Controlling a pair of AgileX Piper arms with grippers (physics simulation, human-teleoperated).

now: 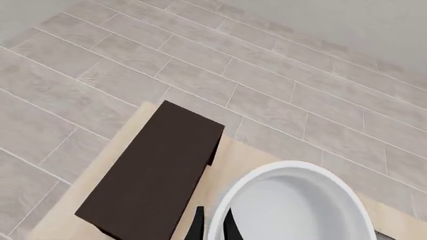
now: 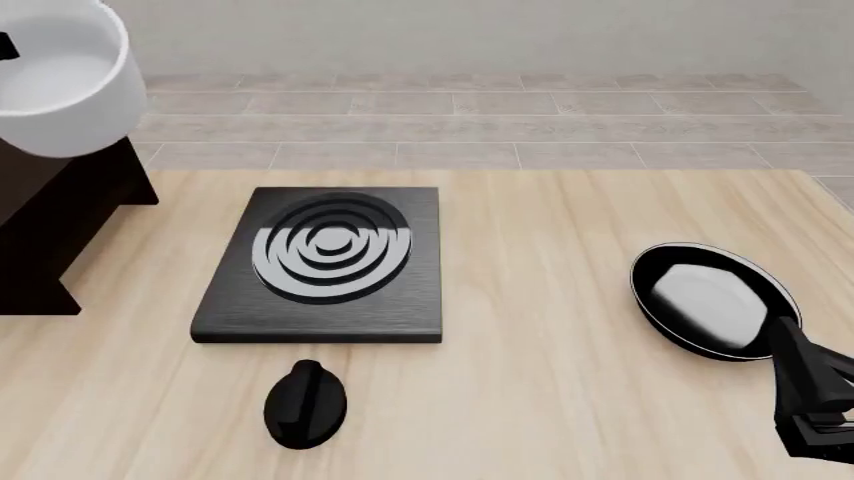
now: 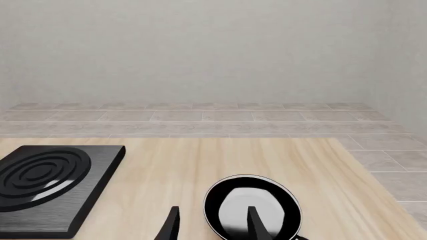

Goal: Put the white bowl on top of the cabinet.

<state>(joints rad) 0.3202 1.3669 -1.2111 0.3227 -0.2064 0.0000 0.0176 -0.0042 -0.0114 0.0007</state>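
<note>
Two grippers: my right gripper (image 3: 212,227) hangs with fingers spread, near the black frying pan (image 2: 714,300).
Left gripper (image 1: 213,226): clamped on the bowl's rim.
Bowl: deep glossy white bowl (image 2: 56,75), raised beside the dark brown box-shaped cabinet (image 2: 54,225).

The left end effector (image 1: 212,224) shows only its two dark fingertips in its own wrist view, standing close together with the rim of the white bowl (image 1: 300,205) pinched between them, one finger outside the wall and one inside. In the front view just a small dark piece of it shows at the far left edge.

The right arm (image 2: 814,395) enters the front view at the lower right corner, dark and low. The right end effector (image 3: 212,224) holds its two fingers spread apart, gripping nothing.
</note>
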